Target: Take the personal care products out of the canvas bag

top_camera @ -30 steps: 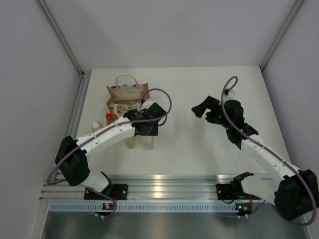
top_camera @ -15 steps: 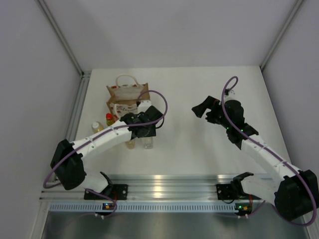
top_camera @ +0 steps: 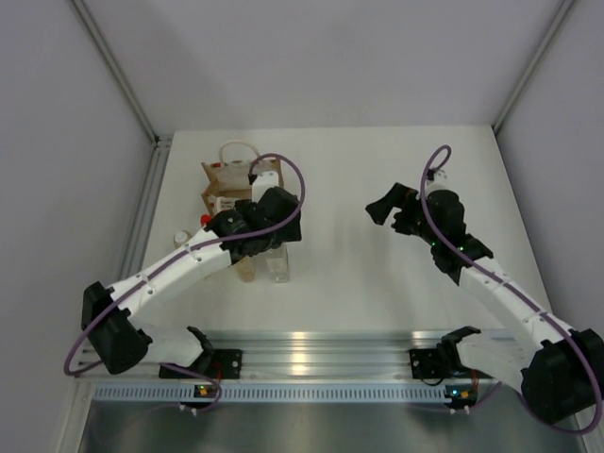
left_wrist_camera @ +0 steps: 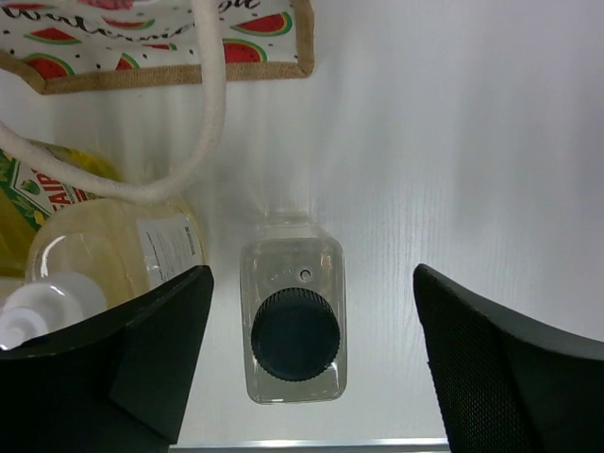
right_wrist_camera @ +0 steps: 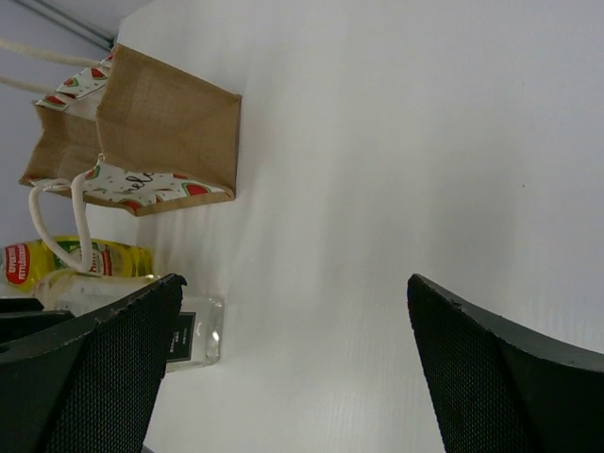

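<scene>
At the left of the overhead view you have a white-capped amber bottle (top_camera: 180,239) with the red cap of the yellow-green bottle (top_camera: 205,222) at its 1 o'clock. Both stand on the tabletop (top_camera: 377,170), outside the canvas bag (top_camera: 226,184) just beyond them. At the bag's 5 o'clock a second amber bottle (top_camera: 247,269) and the clear bottle (top_camera: 278,267) stand side by side, also outside the bag. From overhead the left arm's wrist covers their tops and part of the bag. The left wrist camera gives you what that view hides. It looks straight down on the clear bottle's dark cap, and the left gripper (left_wrist_camera: 310,272) has its jaws spread wide on either side, touching nothing. That view also shows the bag's watermelon print and a rope handle (left_wrist_camera: 209,113) drooping beside the second amber bottle. The left arm runs from its base at 7 o'clock up toward 1 o'clock, its wrist bent so the gripper points down. Further right, the right arm reaches from its base at 5 o'clock toward 11 o'clock and stops well apart from every bottle. Its wrist camera looks sideways across the tabletop, giving you the bag's plain brown side and part of the yellow-green bottle. The right gripper (right_wrist_camera: 293,278) is spread wide with nothing between its jaws.
</scene>
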